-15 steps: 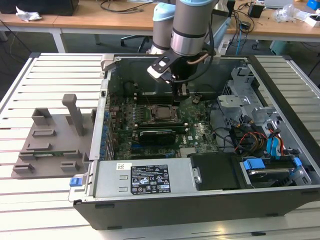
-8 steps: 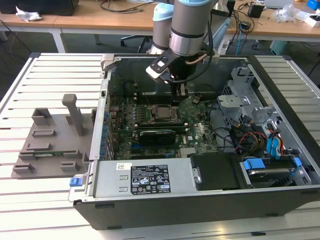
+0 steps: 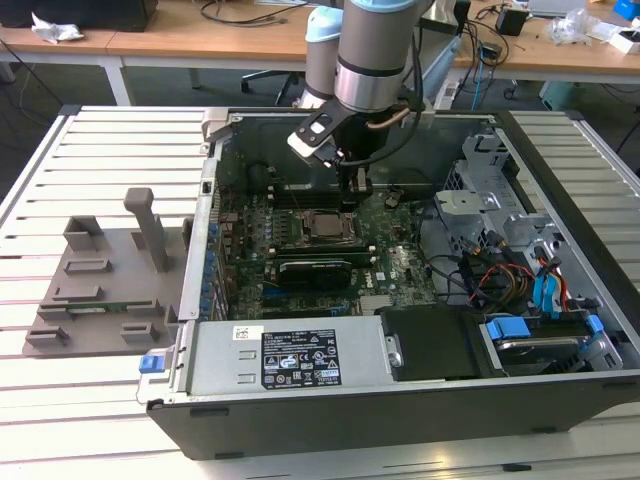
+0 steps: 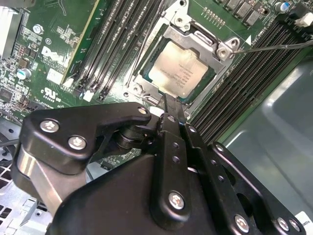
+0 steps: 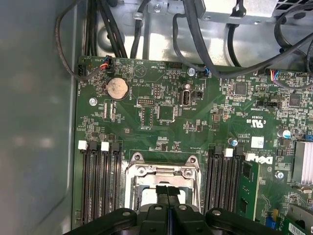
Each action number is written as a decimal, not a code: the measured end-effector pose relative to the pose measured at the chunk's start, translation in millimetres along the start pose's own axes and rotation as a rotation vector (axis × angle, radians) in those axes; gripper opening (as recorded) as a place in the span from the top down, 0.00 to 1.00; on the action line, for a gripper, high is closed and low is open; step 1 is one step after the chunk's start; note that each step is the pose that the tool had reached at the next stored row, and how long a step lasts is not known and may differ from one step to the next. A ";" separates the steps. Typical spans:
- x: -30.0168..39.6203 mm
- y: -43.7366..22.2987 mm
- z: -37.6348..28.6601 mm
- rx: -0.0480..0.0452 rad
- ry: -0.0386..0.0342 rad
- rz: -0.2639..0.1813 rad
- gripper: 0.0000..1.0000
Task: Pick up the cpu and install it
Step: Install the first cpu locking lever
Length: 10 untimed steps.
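The cpu (image 3: 325,226) is a silver square chip lying flat in its socket on the green motherboard (image 3: 400,265) inside the open computer case. In the second wrist view the cpu (image 4: 181,73) sits under the metal socket frame (image 4: 222,49), whose lever wire (image 4: 274,46) stands off to one side. My gripper (image 3: 352,186) hangs just above the board at the socket's far edge. Its black fingers are pressed together, shut with nothing between them, in both wrist views (image 4: 169,104) (image 5: 167,192). The socket frame (image 5: 161,171) lies right under the fingertips.
Memory slots (image 5: 100,181) flank the socket on both sides. A black heatsink or card (image 3: 315,268) lies just in front of the socket. Cables and drive cages (image 3: 500,200) fill the case at the exterior view's right. A grey plastic tray (image 3: 100,290) rests on the slatted table at the left.
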<state>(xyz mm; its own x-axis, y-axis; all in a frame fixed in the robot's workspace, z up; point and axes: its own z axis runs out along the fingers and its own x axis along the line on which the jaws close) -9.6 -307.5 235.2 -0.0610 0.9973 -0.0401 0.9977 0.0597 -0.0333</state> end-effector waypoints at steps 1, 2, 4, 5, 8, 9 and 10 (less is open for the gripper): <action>0.1 -0.7 0.1 0.0000 0.0000 0.000 0.89; 0.1 -1.7 0.2 0.0001 0.0000 0.000 0.89; 0.2 -2.8 0.3 0.0000 0.0000 0.000 0.89; 0.2 -3.2 0.3 0.0000 0.0000 0.000 0.89; 0.3 -5.4 0.6 0.0000 0.0000 0.000 0.89; 0.4 -5.9 0.6 0.0000 0.0000 0.000 0.89; 0.4 -6.7 0.7 0.0000 0.0000 0.000 0.89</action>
<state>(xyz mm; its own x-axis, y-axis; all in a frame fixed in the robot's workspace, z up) -16.3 -307.5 234.7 -0.0610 0.9973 -0.0401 0.9977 0.0597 -0.0333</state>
